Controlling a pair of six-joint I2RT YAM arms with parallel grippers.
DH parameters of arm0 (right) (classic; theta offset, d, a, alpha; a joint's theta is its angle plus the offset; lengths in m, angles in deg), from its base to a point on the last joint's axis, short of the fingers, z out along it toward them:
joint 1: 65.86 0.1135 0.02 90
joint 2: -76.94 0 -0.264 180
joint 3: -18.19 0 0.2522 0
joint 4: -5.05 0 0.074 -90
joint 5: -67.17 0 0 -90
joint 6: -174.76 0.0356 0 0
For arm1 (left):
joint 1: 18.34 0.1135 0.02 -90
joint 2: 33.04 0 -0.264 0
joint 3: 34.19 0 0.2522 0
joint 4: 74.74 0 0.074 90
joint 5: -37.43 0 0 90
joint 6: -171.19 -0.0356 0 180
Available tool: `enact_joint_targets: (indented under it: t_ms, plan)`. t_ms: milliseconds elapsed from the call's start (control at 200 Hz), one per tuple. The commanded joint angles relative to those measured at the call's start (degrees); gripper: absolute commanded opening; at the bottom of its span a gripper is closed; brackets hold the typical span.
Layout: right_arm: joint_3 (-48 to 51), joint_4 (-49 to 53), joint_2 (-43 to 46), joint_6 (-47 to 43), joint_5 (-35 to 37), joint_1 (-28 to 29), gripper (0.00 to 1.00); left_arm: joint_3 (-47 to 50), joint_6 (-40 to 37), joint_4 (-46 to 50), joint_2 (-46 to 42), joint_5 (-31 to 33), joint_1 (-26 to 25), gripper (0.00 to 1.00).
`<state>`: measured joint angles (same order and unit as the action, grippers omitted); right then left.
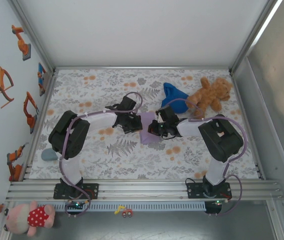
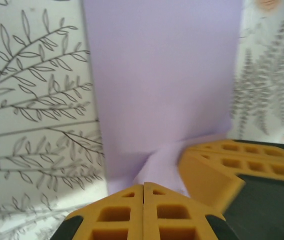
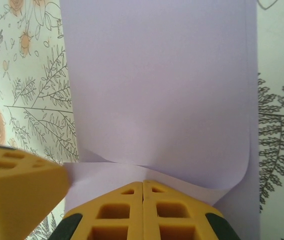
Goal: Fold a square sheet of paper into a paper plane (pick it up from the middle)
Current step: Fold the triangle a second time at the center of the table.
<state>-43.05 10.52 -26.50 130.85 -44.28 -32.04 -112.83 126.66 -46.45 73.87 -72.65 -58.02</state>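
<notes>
Jaws from both arms are meeting over the square sheet of paper (image 1: 150, 134), which is lying at the middle of the floral counter (image 1: 106, 155), between the two arms. The left jaws are standing fully closed, their yellow fingertips (image 2: 129, 194) pressing together on a puckered bit of the sheet's near edge. The right jaws are likewise closed tight, fingertips (image 3: 130, 190) nipping a lifted fold of the same sheet.

The two pairs are gripping side by side, almost touching. This is probably because a thin flat sheet is offering no edge to grab, so pinching up a ridge near its middle is giving them a hold for lifting and folding. The rest of the paper is stretching flat away from both wrists, one side curling up in the right wrist view.

Counting: one lavender sheet and two pairs of jaws. One brown teddy bear (image 1: 209, 95) and one deep blue cloth (image 1: 173, 95) are lying just beside each other at the far right, likely as clutter. One pink plush toy (image 1: 29, 217) is resting off the counter.
</notes>
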Motion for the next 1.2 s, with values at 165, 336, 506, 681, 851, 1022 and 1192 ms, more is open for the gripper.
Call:
enact_joint_targets:
  t_ms: [165,336,506,681,851,1022,1192]
  plan:
    - [3.3,5.1,-3.2,1.7,4.6,-0.1,0.00,5.9,5.9,-4.3,-6.7,-3.1,-2.4,0.06]
    - [3.3,5.0,-3.9,2.7,4.2,-0.1,0.00,6.0,6.8,-3.8,-6.7,-3.0,-4.7,0.09]
    - [3.1,5.0,-4.2,3.3,3.9,-0.1,0.00,5.9,7.3,-3.1,-5.9,-3.2,-6.0,0.10]
    - [2.8,5.4,-4.2,3.6,3.6,0.0,0.00,5.2,6.6,-1.0,-4.4,-2.6,-6.4,0.10]
    - [2.5,5.8,-4.2,3.5,3.4,-0.1,0.00,4.2,5.7,1.3,-2.9,-0.4,-6.3,0.10]
    - [2.6,6.0,-4.1,3.6,3.3,-0.1,0.00,3.8,5.0,2.4,-2.1,0.8,-6.4,0.10]
    - [2.5,6.1,-4.3,3.4,3.4,-0.1,0.00,3.7,4.3,4.0,-1.7,2.2,-6.3,0.10]
